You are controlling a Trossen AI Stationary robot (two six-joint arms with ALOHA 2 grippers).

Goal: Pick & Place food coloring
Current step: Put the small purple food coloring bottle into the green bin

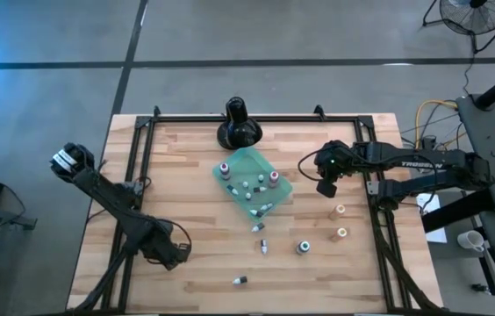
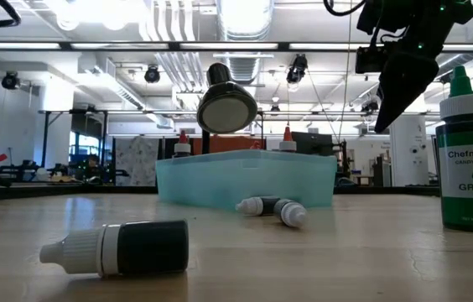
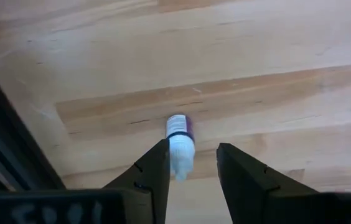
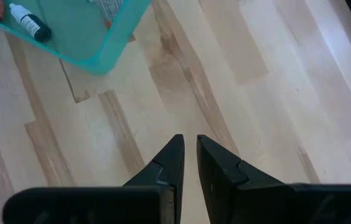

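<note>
My left gripper (image 1: 175, 254) hangs over the table's near left part. Below its fingers is a small food coloring bottle (image 3: 178, 140) with a purple body and a white cap. My right gripper (image 1: 326, 183) is shut and empty above bare wood just right of the teal tray (image 1: 276, 195). Several bottles stand or lie in the tray. Other bottles are loose on the wood: three lying (image 1: 263, 247) (image 1: 240, 281), a green one upright (image 1: 303, 247) and two pale ones upright (image 1: 340, 222). My left gripper has nothing between its two fingers. Touch on either finger does not show. The fingers point steeply down and the bottle lies on the wood below their tips.
A black round-based stand (image 1: 237, 123) rises at the far edge behind the tray. Black frame rails (image 1: 133, 167) run along the table's left and right sides. In the low view a dark bottle (image 2: 119, 247) lies nearest and the green bottle (image 2: 470, 159) stands at the right.
</note>
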